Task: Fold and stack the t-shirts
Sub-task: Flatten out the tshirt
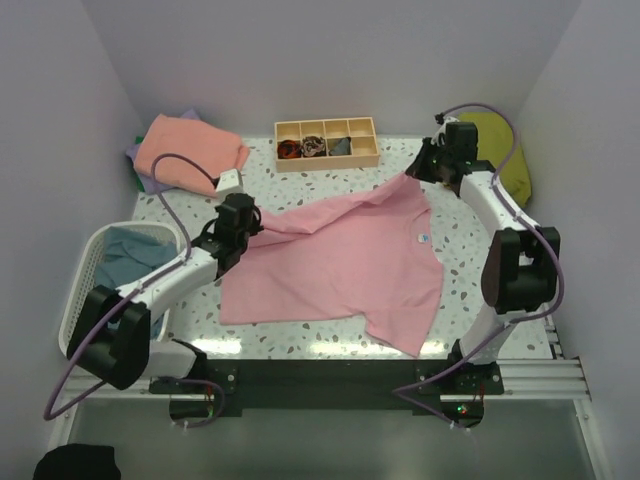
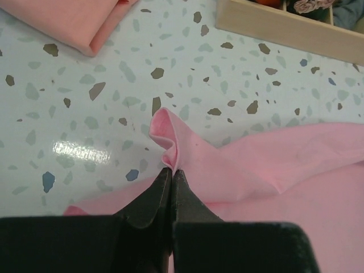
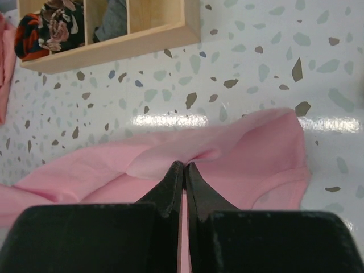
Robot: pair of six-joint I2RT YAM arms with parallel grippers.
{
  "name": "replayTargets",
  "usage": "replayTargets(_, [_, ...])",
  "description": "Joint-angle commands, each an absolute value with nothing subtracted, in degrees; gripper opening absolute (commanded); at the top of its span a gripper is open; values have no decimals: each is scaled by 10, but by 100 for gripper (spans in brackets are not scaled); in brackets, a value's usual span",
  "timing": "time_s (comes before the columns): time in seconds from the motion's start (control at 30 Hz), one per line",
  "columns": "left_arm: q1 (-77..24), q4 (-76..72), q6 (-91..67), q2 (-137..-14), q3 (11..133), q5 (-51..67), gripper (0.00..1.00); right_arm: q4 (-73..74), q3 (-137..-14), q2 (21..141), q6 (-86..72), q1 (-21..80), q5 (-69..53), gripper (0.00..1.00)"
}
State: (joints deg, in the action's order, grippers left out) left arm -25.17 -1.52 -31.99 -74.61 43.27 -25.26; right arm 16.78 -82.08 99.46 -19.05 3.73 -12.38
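A light pink t-shirt lies spread on the speckled table, its far edge lifted between the two grippers. My left gripper is shut on the shirt's left far corner, which bunches at the fingertips in the left wrist view. My right gripper is shut on the right far corner, pinched in the right wrist view. A folded salmon-coral t-shirt lies on a lavender one at the far left. A teal-blue t-shirt sits in the basket.
A white laundry basket stands at the left edge. A compartmented wooden tray with small dark items stands at the back centre. A yellow-green cloth lies at the far right by the wall.
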Motion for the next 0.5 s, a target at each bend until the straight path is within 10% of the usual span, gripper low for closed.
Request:
replayTargets(0.0, [-249,-89,-331,-797,446,-317,0,127,-861,1043,-189,36,-142,0])
replayTargets(0.4, [-186,-151,-300,-925,554,-352,0,152,-1060,1228,-200,36,-141,0])
replayTargets(0.47, [-162,-152,-294,-958,577,-330,7,172,-1105,1264,-202,36,-166,27])
